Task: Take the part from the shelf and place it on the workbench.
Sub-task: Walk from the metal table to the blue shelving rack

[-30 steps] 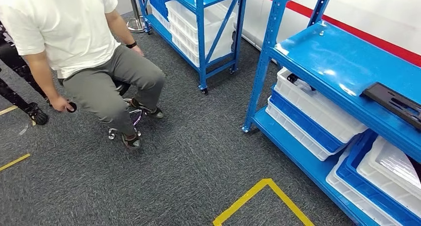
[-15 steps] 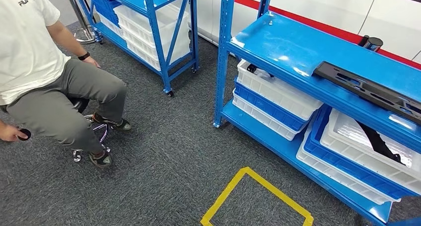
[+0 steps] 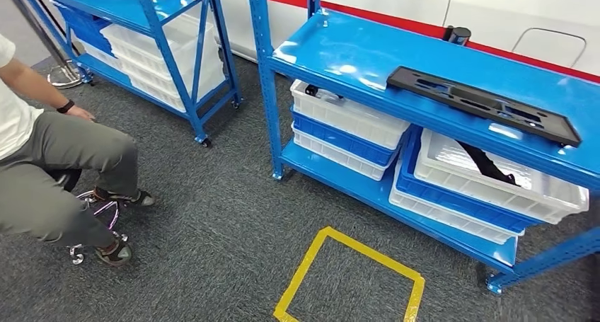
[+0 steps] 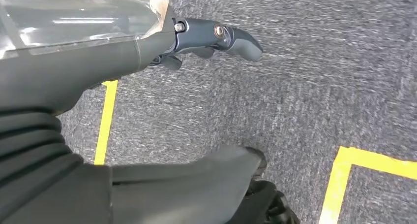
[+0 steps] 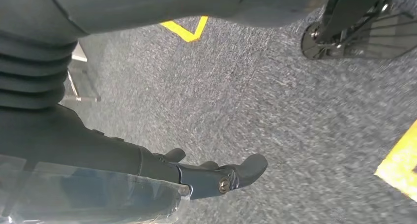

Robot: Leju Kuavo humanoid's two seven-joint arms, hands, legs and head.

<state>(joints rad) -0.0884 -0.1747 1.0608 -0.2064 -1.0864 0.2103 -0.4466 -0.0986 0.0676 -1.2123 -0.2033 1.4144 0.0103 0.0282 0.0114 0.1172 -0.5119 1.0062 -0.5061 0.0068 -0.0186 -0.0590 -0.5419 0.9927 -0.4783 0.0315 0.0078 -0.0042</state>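
- A long, flat black part [image 3: 483, 105] lies on the top board of a blue metal shelf [image 3: 354, 49] at the right of the scene. It rests flat and slightly angled across the board, within reach from the front edge.
- The part looks like rigid moulded plastic, a narrow strip with cut-out slots along its length.
- The shelf board is glossy painted steel and reflects the ceiling lights. Below it sit white bins [image 3: 348, 115] on blue trays; one holds a dark strap-like piece.
- The left hand [image 4: 216, 39] hangs by the robot's side above the grey carpet, fingers apart, holding nothing.
- The right hand [image 5: 216, 177] hangs the same way, also loosely spread with nothing in it.
- A yellow tape square [image 3: 350, 279] marks the carpet near the shelf, probably a standing spot.
- A person [image 3: 49, 166] sits on a wheeled stool at the left.
- Judging by this, the pickup has not begun.
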